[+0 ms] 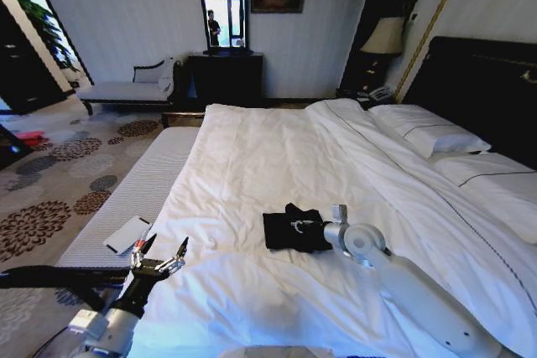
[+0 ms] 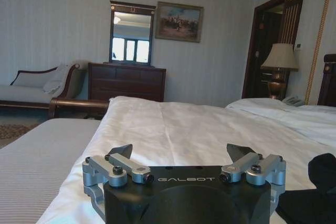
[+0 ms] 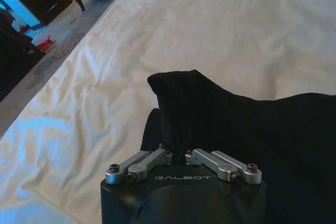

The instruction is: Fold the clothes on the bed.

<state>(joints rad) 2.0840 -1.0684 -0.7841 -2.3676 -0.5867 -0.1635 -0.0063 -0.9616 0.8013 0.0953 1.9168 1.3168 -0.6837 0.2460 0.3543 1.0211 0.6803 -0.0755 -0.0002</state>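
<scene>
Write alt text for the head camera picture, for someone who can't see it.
A black T-shirt, partly folded, lies on a bed's white duvet, with the robot's right tool shut on a bunched-up fold of it. The left tool hovers open near the bed's left edge, close to a white card on the grey bench alongside.

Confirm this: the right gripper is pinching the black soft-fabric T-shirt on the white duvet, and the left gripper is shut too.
Wrong on the left gripper: the left wrist view shows its fingers spread open, off the black soft-fabric T-shirt. The right gripper is indeed pinching the shirt on the white duvet.
</scene>
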